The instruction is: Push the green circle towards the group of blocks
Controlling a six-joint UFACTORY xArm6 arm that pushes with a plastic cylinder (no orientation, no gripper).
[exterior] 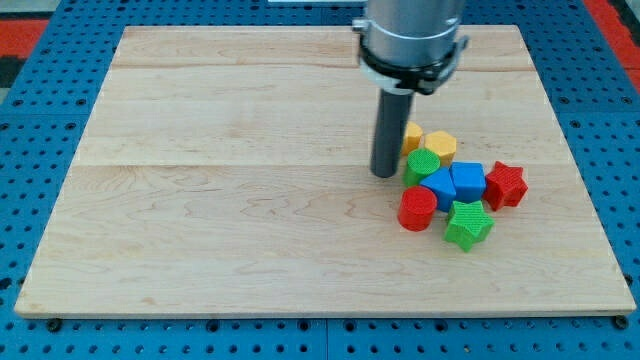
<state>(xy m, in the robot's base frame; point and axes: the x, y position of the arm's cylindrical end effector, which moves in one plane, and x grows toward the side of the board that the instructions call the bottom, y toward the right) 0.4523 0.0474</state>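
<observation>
My tip [385, 175] rests on the wooden board [220, 200] just at the left of the green circle [421, 165], very near it, maybe touching, but I cannot tell from this view; I have no claw, only this straight rod. The green circle already sits against the group: a yellow block [440, 146] above it, a part-hidden yellow one [411, 134] behind, a blue block [467, 181], a red cylinder [417, 209], a green star [467, 224] and a red star [506, 185].

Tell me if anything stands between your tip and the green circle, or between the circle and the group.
Nothing visible does. My tip sits just to the view's left of the green circle, which already touches the yellow block and blue block.
</observation>
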